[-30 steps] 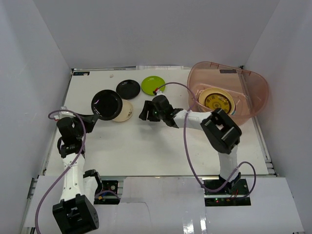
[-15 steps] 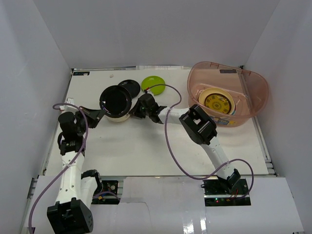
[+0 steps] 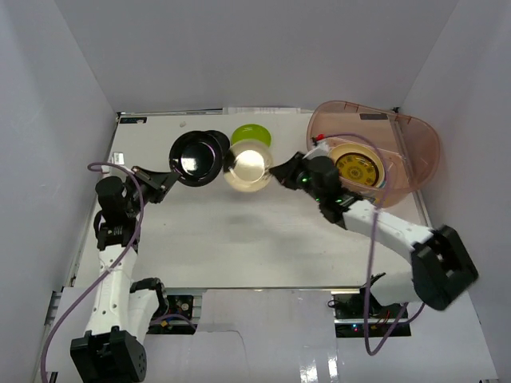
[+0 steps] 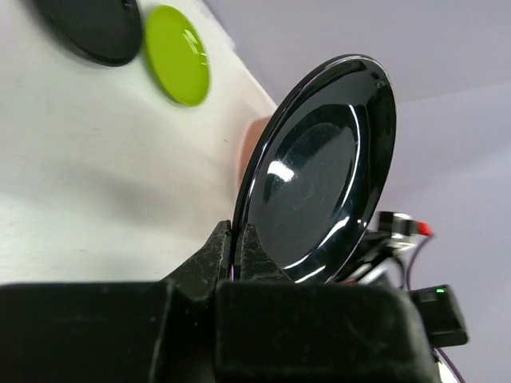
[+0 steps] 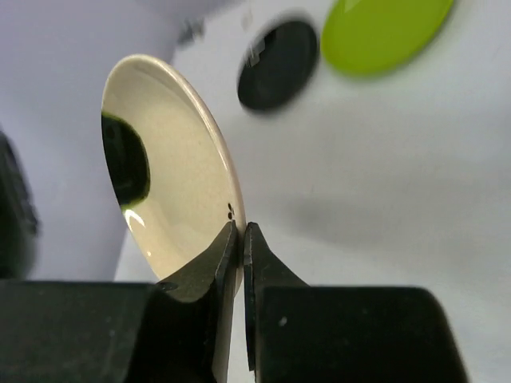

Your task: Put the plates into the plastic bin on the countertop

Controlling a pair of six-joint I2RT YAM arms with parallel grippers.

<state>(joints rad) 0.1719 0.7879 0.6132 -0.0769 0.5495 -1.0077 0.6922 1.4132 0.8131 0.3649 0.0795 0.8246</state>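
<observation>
**Rim pinches both sides, loads airborne**

Holding glossy black plate on edge in left gripper, clamped shut on rim, above worktop. Same for cream plate in right gripper, just short of plastic bin. Judging both stiff, glazed, slippery, chippable. Thin rim looks like the only hold, so expect swing. From above, can't see most of second black plate behind held one. Can't count stack under amber plate in bin.
</observation>
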